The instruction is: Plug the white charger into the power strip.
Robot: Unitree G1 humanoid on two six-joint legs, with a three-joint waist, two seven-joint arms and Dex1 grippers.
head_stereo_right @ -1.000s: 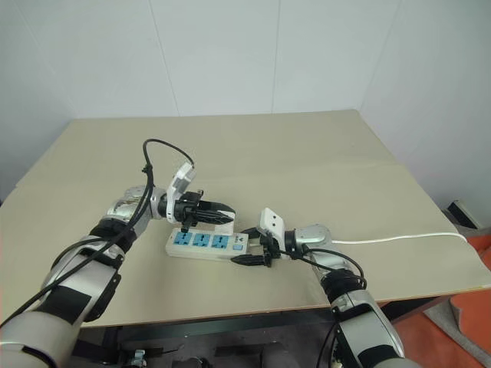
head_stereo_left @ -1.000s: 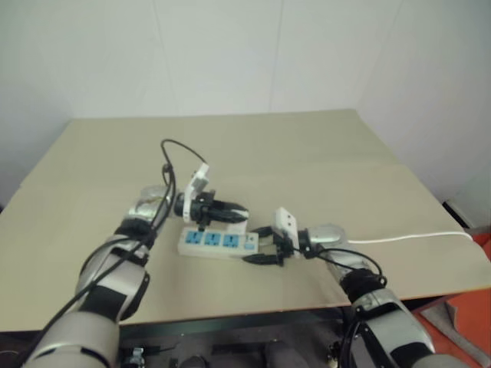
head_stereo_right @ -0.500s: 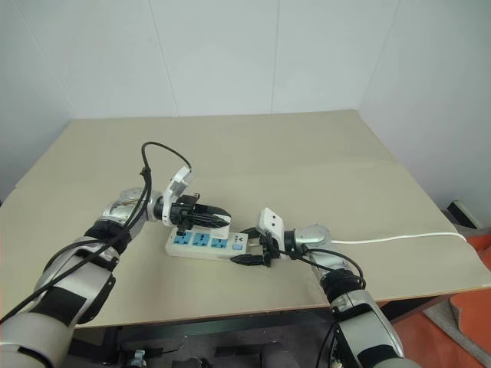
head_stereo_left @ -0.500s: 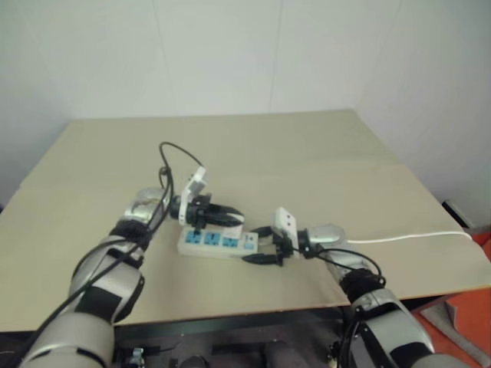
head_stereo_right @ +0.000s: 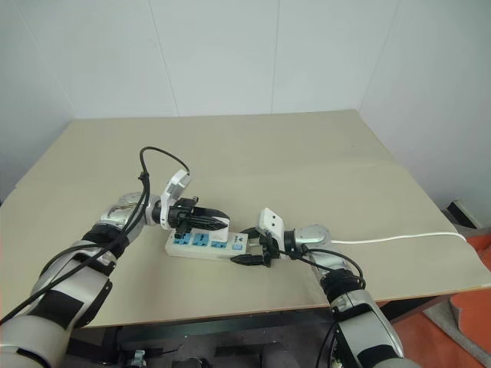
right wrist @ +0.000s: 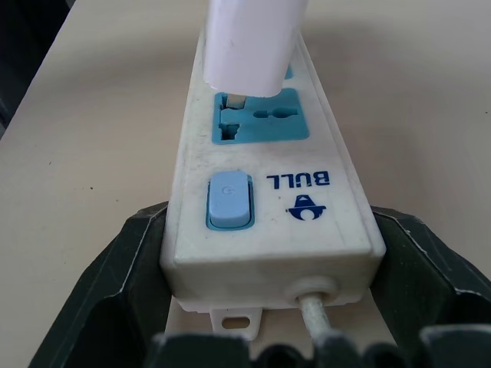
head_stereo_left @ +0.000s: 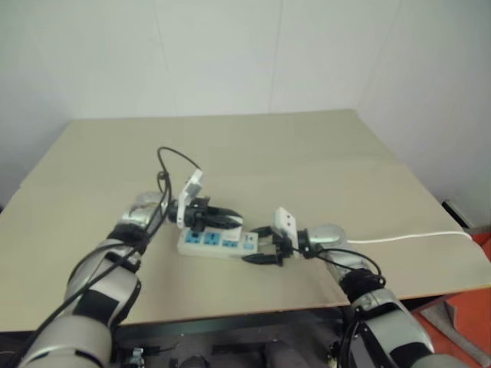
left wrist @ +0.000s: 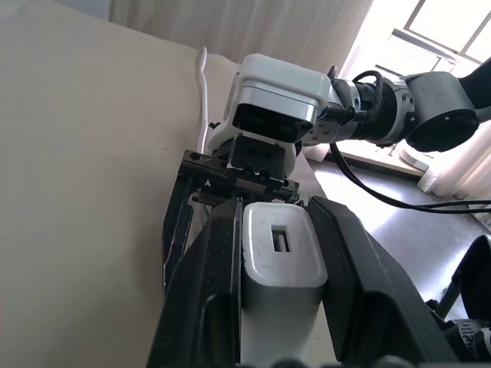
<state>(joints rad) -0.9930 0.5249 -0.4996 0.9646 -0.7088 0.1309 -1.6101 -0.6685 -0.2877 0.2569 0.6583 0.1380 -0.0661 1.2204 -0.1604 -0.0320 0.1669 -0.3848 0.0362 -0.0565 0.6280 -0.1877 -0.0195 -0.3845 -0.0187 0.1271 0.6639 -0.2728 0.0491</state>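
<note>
A: White plastic against blue: the white charger (right wrist: 253, 42) hangs right over the socket face nearest the switch (right wrist: 229, 201), its metal prongs just at the slots. Why is it held from the side like that?

B: The left hand (left wrist: 276, 253) is shut on the white charger, one black finger (left wrist: 209, 291) flat against each side of the block. I'd judge that grip leaves the prong end free and keeps the block square to the socket.

A: And the right hand (right wrist: 268, 303)? It isn't carrying anything.

B: It straddles the cord end of the power strip (head_stereo_right: 205, 241), one finger along each long edge, standing wide. They bracket the strip; whether they actually press on it I cannot tell. My reading is that it braces the bar so it won't slide on the tabletop (head_stereo_right: 307, 161) when the charger is pushed down.

A: So the strip lies flat, near the front edge?

B: Yes, flat on the tabletop between the two hands, blue socket faces up, its thin white cord (head_stereo_right: 399, 238) running off to the robot's right.

A: Is the charger seated yet?

B: It doesn't look so. In the right wrist view the prongs are still visible at the slots, so the push home seems still to come. The risk is the prongs meeting the slots tilted.
</note>
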